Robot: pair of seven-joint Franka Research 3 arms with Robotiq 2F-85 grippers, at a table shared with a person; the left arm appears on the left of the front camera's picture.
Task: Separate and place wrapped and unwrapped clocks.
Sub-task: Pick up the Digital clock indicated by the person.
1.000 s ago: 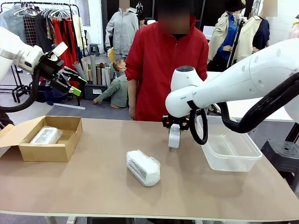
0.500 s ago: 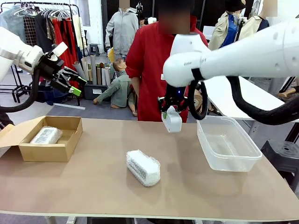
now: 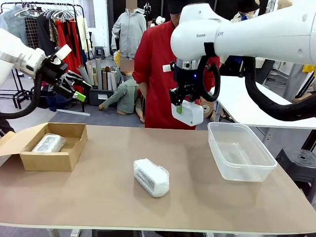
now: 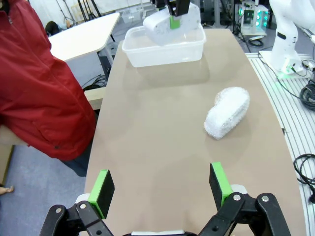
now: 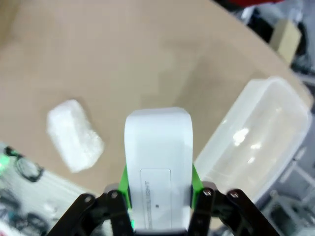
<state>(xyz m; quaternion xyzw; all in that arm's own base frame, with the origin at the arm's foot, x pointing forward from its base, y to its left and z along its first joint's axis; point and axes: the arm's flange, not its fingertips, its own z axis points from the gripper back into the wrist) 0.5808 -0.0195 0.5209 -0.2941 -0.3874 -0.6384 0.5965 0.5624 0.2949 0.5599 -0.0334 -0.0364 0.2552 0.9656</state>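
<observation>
My right gripper is shut on the bare white clock, holding it high above the table, left of the clear tub. In the right wrist view the clock sits between the green pads of that gripper, with the tub below to the right. A bubble-wrapped clock lies mid-table; the wrist views show it too. Another wrapped clock rests inside the cardboard box. My left gripper hangs open and empty, high over the left side.
A person in a red jacket stands at the far edge, behind the raised clock. The tub holds nothing. Bare tabletop stretches between the box and the middle wrapped clock.
My right arm has lifted the bare clock from just above the table, up and slightly right, to well above it. The left arm and both wrapped clocks have stayed put.
</observation>
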